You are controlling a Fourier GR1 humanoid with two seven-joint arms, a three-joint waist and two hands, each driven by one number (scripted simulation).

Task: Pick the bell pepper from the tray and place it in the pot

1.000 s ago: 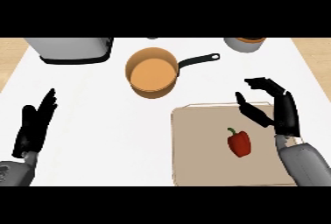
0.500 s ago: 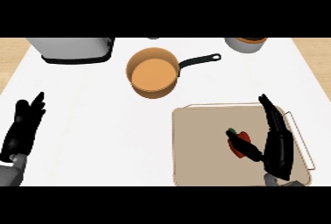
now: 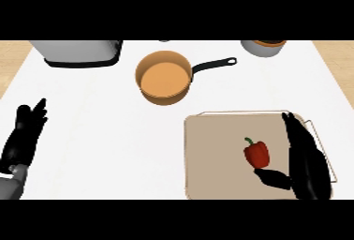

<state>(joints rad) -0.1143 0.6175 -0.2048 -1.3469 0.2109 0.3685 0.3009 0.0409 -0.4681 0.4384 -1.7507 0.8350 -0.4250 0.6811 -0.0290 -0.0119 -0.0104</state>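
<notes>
While the pepper (image 3: 256,154) lies near the middle of the tray (image 3: 214,154), the step in hand is the approach to grasp. The right robot hand (image 3: 304,159) lies just beside the pepper, fingers straight, thumb below it, nothing held. Next, fingers and thumb should probably close round the pepper, then lift toward the pot (image 3: 165,82) beyond the tray. The left robot hand (image 3: 24,136) rests open, well apart from the tray. Contact between thumb and pepper cannot be confirmed.

One bell pepper (image 3: 256,154), one tray (image 3: 214,140), one pot (image 3: 165,83), two hands (image 3: 307,164) (image 3: 24,136).
</notes>
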